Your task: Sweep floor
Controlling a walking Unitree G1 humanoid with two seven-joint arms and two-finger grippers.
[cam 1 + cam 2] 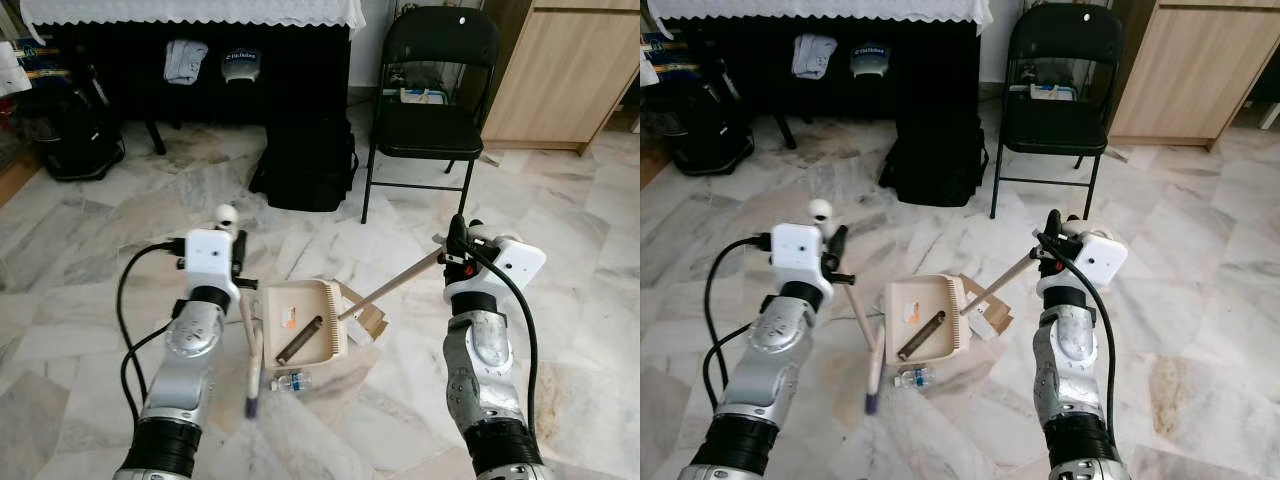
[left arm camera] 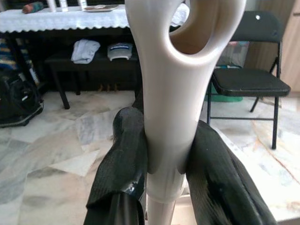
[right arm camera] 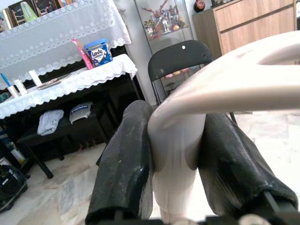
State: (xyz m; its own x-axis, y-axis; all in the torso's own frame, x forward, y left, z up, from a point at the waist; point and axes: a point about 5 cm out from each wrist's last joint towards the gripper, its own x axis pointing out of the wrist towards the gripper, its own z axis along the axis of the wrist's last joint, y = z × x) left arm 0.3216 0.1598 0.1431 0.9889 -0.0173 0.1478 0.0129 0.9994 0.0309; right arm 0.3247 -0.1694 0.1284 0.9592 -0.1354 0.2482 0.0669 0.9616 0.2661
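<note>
Marble floor (image 1: 90,300); "Love" tub (image 3: 99,51) behind.

A smooth, seemingly plastic cream handle (image 2: 171,117) is clamped between matt black fingers (image 2: 124,164); glossy veined marble floor (image 1: 580,250) is seen beyond.

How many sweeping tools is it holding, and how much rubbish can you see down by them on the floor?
Dustpans: 1, beige dustpan, its handle in the right gripper.
Brooms: 1, broom, held by the left gripper.
Rubbish pieces: 3, brown stick, cardboard box, plastic bottle.
Total: 5
</note>
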